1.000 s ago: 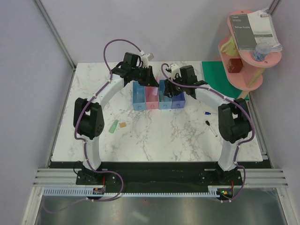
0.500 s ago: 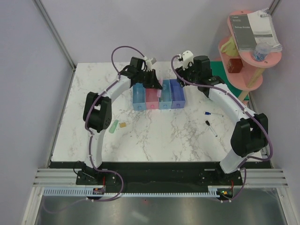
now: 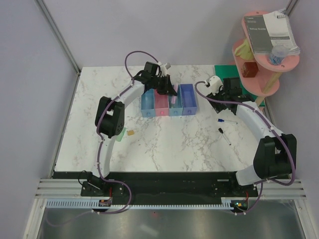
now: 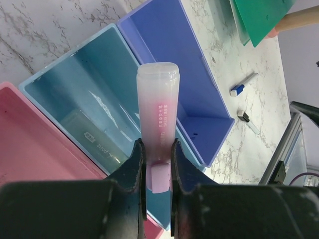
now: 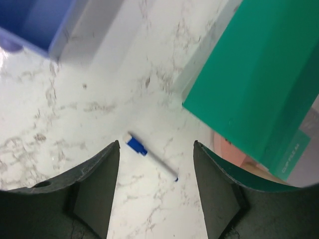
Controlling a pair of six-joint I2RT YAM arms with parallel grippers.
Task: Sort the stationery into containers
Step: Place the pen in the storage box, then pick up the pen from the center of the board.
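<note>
- One pink marker [image 4: 158, 107], middle pinched by left gripper [image 4: 158, 162], hung over light blue bin [image 4: 99, 74], 12 o'clock.
- Right gripper [image 5: 156, 169] spread above pen [image 5: 149, 157], 3 o'clock.
- Marker looked light, stiff, slick; grip mid-barrel.

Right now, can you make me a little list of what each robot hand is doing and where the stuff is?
Left fingers: shut on the pink marker, held over the bins
Light blue bin: green marker inside
Dark blue bin: nothing seen inside
Right fingers: open, above the blue-capped pen
Beside that pen: green mat
Loose on table: black-capped pen, tan block
</note>
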